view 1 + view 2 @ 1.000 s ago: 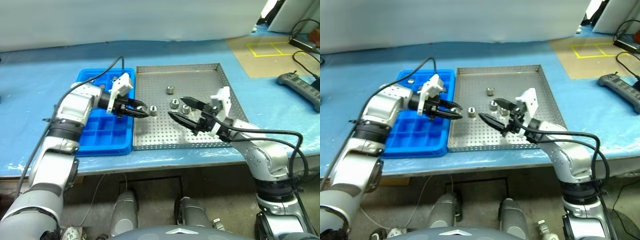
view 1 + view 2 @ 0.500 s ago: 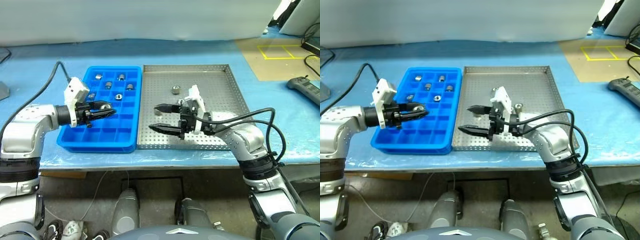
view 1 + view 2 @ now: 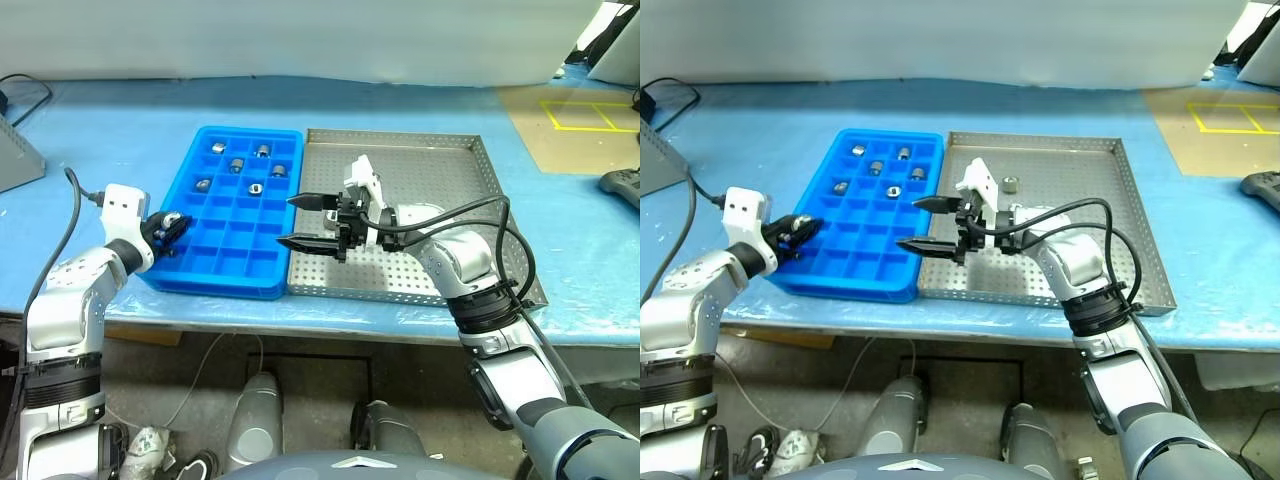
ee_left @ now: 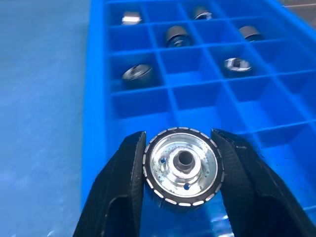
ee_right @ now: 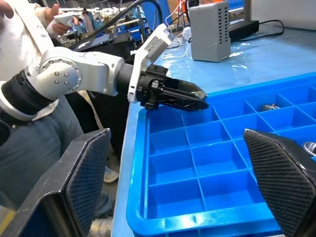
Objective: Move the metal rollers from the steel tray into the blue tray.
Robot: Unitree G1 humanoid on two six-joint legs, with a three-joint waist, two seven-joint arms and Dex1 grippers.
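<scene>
- At the far left of the head view, my left gripper [image 3: 172, 222] sits at the near-left corner of the blue tray [image 3: 215, 281], its two black fingers clamped on a metal roller [image 4: 183, 167]; the wrist view shows the roller's ribbed rim pinched between both fingers, its central hole facing the camera.
- The blue tray lies left of centre on the blue table cover [image 3: 110, 120], its long side just beside the steel tray [image 3: 452, 293].
- Six more rollers [image 3: 237, 166] rest in separate compartments at the far end of the blue tray, in the upper middle of the frame; the near compartments are bare.
- Right of centre, my right gripper [image 3: 308, 221] points toward the picture's left, over the seam between the two trays, its fingers spread wide apart and gripping nothing.
- In the right eye view, one roller [image 3: 1010, 184] lies on the perforated floor of the steel tray, beyond my right wrist.
- A handheld controller [image 3: 622, 185] lies at the right edge of the frame.
</scene>
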